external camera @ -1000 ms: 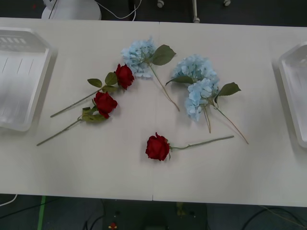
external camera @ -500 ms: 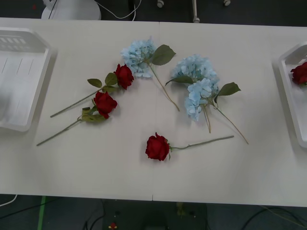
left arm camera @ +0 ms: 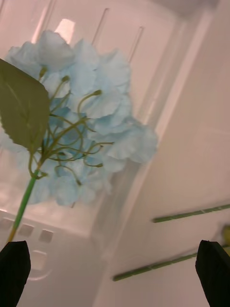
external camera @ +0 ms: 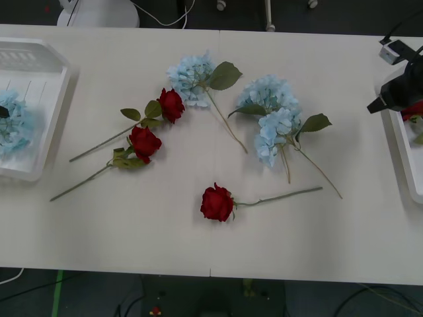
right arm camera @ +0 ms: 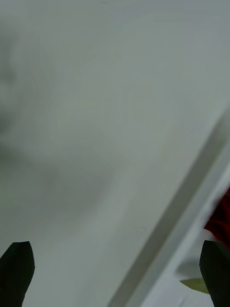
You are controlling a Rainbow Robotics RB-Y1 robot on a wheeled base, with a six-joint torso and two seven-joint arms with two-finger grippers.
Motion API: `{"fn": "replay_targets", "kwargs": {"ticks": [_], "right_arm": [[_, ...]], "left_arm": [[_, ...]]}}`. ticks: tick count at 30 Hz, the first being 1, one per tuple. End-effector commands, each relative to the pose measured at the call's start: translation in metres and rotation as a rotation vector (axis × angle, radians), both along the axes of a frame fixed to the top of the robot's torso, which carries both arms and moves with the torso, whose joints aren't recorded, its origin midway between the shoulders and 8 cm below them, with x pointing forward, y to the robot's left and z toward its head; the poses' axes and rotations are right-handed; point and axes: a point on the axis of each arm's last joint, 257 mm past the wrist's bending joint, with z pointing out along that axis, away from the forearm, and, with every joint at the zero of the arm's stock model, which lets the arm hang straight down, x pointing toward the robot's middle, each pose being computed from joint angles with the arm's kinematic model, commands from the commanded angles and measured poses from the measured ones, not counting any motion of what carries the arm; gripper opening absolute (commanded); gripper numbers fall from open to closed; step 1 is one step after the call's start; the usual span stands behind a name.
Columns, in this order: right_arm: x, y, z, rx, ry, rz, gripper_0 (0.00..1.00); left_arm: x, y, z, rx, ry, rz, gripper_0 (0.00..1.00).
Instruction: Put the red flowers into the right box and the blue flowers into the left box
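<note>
While parted, both claws over boxes

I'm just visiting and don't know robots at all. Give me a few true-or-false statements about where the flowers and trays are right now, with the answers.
1. Three red flowers lie on the table between the trays. True.
2. A blue flower is at the left box. True.
3. All the blue flowers are sorted away. False: three blue flowers are on the table.
4. The right gripper is over the table's middle. False: it is at the right box, beside a red flower there.
5. The right gripper's jaws are open. True.
</note>
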Motion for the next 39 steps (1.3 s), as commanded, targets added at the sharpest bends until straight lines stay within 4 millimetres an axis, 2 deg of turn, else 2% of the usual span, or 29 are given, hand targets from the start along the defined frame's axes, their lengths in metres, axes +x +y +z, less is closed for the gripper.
{"fn": "replay_targets", "kwargs": {"ticks": [1,4,5,8,10,15,18,20,25,31,34,39], "right_arm": [[-0.030,0.020,-0.005,0.033,0.047,0.089,1.00],[-0.054,0.049,-0.019,0.089,0.117,0.149,1.00],[-0.059,0.055,-0.022,0.108,0.132,0.155,1.00],[-0.072,0.082,-0.037,0.198,0.177,0.179,1.00],[-0.074,0.095,-0.046,0.203,0.190,0.197,1.00],[-0.069,0.118,-0.067,0.182,0.182,0.226,1.00],[-0.064,0.132,-0.082,0.152,0.168,0.246,1.00],[-0.062,0.145,-0.090,0.145,0.161,0.257,1.00],[-0.060,0.163,-0.103,0.159,0.165,0.258,1.00],[-0.058,0.178,-0.118,0.186,0.171,0.243,1.00],[-0.053,0.179,-0.127,0.170,0.159,0.233,1.00],[-0.049,0.179,-0.129,0.156,0.150,0.227,1.00]], "left_arm": [[0.012,-0.024,0.080,0.055,-0.129,-0.118,1.00],[0.015,-0.062,0.090,0.085,-0.152,-0.220,1.00],[0.016,-0.068,0.090,0.094,-0.153,-0.237,1.00],[0.020,-0.110,0.081,0.097,-0.157,-0.343,1.00],[0.025,-0.140,0.072,0.089,-0.171,-0.409,1.00],[0.035,-0.200,0.053,0.171,-0.212,-0.533,1.00],[0.039,-0.242,0.030,0.215,-0.230,-0.602,1.00],[0.041,-0.260,0.014,0.245,-0.225,-0.630,1.00],[0.053,-0.281,-0.012,0.317,-0.235,-0.644,1.00],[0.093,-0.296,-0.024,0.369,-0.310,-0.622,1.00],[0.118,-0.303,-0.032,0.407,-0.339,-0.608,1.00],[0.140,-0.314,-0.051,0.442,-0.355,-0.635,1.00]]}}
